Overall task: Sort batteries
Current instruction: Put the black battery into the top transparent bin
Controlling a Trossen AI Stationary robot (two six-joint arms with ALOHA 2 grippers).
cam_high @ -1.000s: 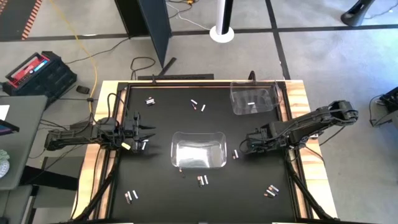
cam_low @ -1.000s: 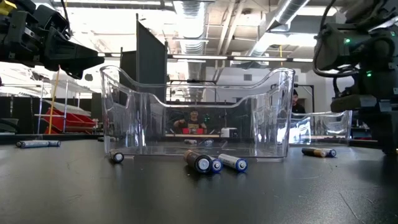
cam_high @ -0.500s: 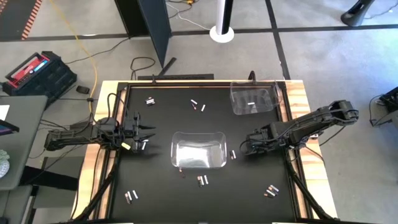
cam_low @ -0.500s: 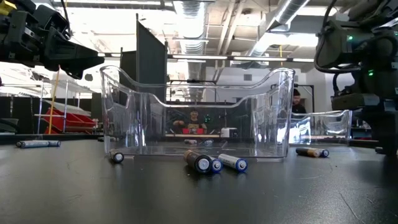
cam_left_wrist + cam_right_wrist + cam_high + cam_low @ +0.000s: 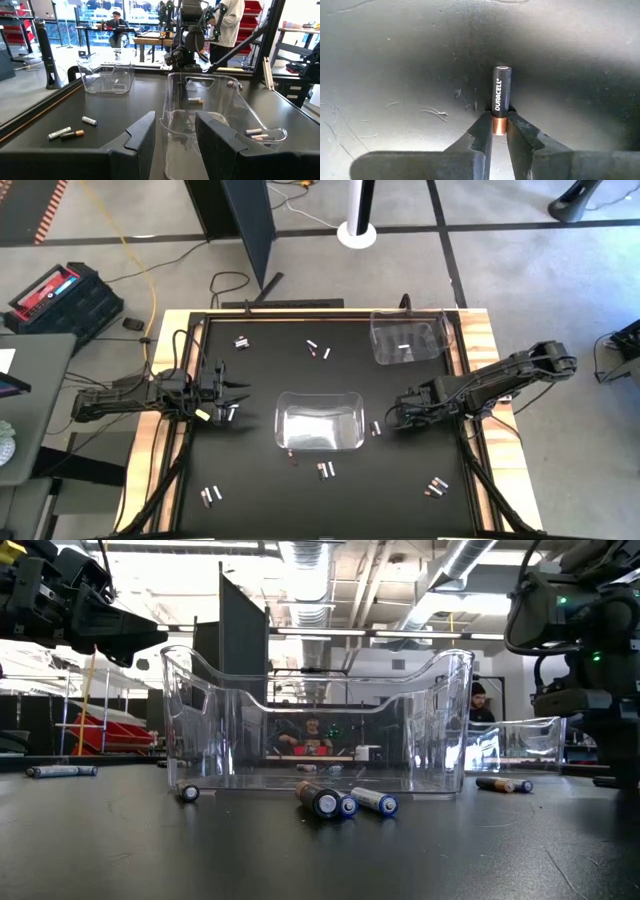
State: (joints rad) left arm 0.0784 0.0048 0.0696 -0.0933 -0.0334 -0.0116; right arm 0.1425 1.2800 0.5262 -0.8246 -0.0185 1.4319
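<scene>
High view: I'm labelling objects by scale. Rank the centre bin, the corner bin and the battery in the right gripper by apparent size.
1. centre bin
2. corner bin, slightly smaller
3. battery at the right gripper, far smallest

A clear bin [image 5: 316, 720] stands across the middle of the black table [image 5: 300, 860], its rim dipping in the centre. Three batteries [image 5: 345, 802] lie bunched just in front of its near wall, and a single battery [image 5: 187, 793] lies end-on near its left corner. Near the table's left edge two pale cells [image 5: 60, 771] lie end to end. Toward the right edge a dark copper-toned cell [image 5: 503, 784] lies in front of a second bin [image 5: 510, 745]. One arm [image 5: 70, 600] hangs over the table's left side, another arm [image 5: 575, 630] over its right side. Through the bin, a person [image 5: 312, 735] sits in the room beyond.
</scene>
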